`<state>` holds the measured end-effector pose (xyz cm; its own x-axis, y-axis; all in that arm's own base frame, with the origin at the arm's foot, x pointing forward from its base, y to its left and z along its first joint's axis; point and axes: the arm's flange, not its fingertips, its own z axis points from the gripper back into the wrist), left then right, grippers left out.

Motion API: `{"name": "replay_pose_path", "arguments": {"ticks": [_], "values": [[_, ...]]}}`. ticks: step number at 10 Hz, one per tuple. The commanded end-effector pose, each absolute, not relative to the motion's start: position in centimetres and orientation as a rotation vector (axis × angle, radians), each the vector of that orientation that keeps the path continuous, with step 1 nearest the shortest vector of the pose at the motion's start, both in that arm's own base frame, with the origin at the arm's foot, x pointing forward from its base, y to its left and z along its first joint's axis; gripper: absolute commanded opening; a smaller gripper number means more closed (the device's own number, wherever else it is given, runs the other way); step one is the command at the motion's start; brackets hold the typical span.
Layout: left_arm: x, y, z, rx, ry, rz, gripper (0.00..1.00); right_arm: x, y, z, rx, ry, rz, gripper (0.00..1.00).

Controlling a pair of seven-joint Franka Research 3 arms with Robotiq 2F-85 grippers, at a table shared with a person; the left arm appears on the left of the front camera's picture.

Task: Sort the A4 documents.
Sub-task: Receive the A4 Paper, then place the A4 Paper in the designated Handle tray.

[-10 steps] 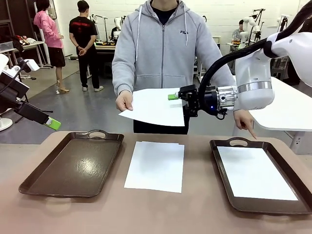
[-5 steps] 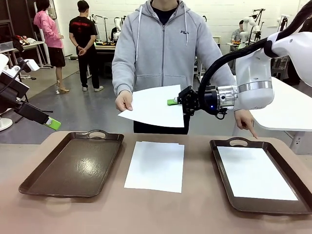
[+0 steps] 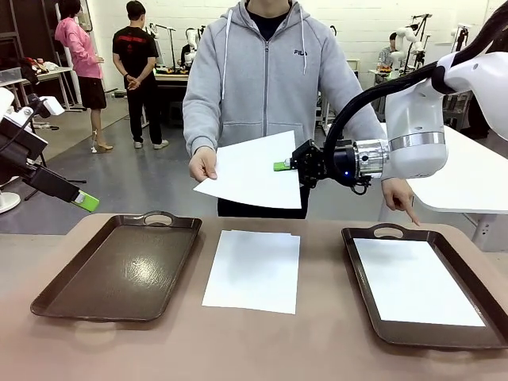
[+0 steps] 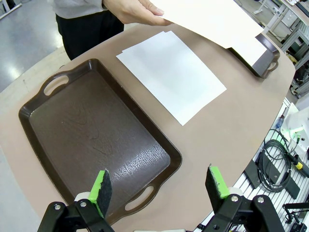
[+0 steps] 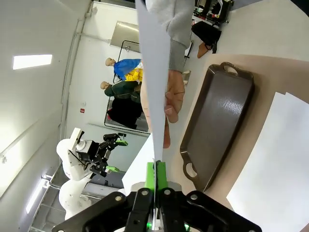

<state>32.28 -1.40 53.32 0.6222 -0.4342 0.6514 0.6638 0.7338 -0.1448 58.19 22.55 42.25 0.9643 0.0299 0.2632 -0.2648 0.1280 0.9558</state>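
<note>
Above the table [image 3: 325, 349], a sheet [image 3: 246, 175] is pinched in the right pincer [image 3: 280, 166].

We see a smooth, light brown table [image 3: 317, 353]. On it lie a dark brown plastic tray with handles [image 3: 119, 270] at nine o'clock, thin white paper sheets [image 3: 254, 270] in the middle, and a second dark brown tray [image 3: 436, 335] at three o'clock.

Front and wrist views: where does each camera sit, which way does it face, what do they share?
Front: between the arms, facing the person across the table; right tool and person's hand share the held sheet.
Left wrist: on the left arm, looking down past the open left tool at the left tray and table sheets.
Right wrist: on the right arm, rolled sideways, looking along its shut tool at the held sheet edge-on.
Shared: all show the left tray and table sheets.
</note>
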Motion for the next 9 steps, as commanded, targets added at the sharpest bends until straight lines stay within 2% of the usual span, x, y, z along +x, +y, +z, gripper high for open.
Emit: {"name": "replay_pose_path", "arguments": {"ticks": [1, 2, 9], "values": [[32.30, -1.34, 53.28, -0.403, -0.632, -0.650, 1.00, 58.72, 22.82, 42.26, 1.455, -0.122, 0.209, 0.00], [32.30, -1.34, 53.28, -0.403, -0.632, -0.650, 1.00, 58.19, 22.55, 42.25, 1.429, -0.197, 0.216, 0.00], [32.30, -1.34, 53.28, -0.403, -0.632, -0.650, 1.00, 58.19, 22.55, 42.25, 1.429, -0.197, 0.216, 0.00]]}}
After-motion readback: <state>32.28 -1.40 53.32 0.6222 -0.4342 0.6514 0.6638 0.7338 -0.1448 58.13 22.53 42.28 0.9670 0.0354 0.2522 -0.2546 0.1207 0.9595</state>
